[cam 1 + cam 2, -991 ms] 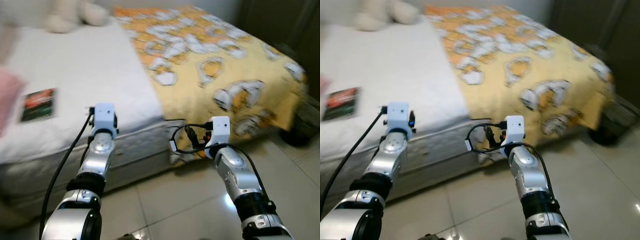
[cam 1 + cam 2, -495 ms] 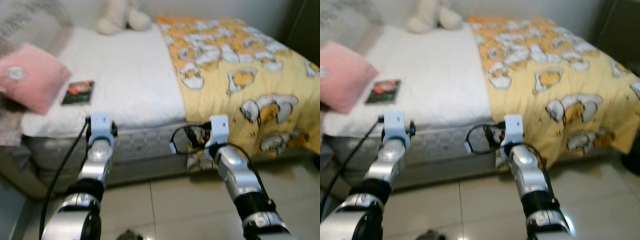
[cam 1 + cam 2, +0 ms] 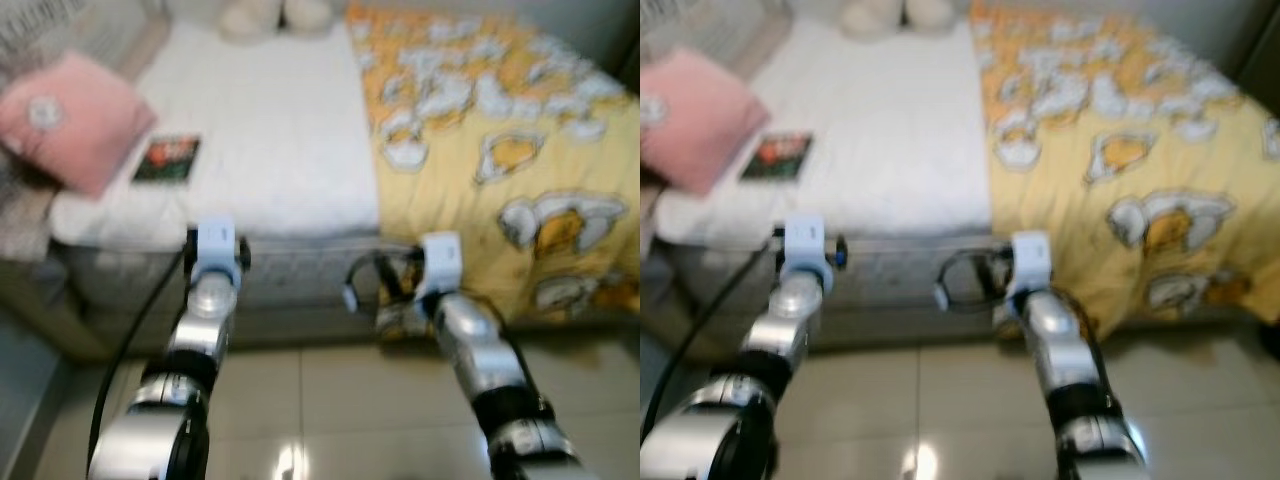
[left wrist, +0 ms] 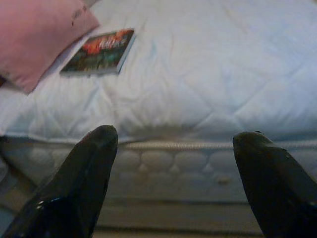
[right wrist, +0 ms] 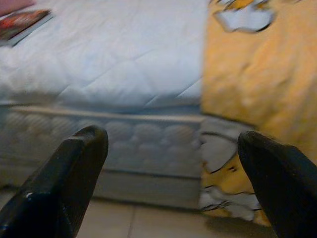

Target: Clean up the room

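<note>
Left eye view: book [image 3: 167, 160] on white mattress [image 3: 280, 150] beside pink pillow [image 3: 70, 120], yellow blanket [image 3: 500, 130] | left wrist view: left gripper [image 4: 173, 144] spread wide, empty | right wrist view: right gripper [image 5: 173, 141] spread wide, empty, facing bed edge.

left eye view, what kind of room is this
Most likely a bedroom: a bed with a white quilted mattress, a yellow patterned blanket over its right side, a pink pillow and a book lying on it.
</note>
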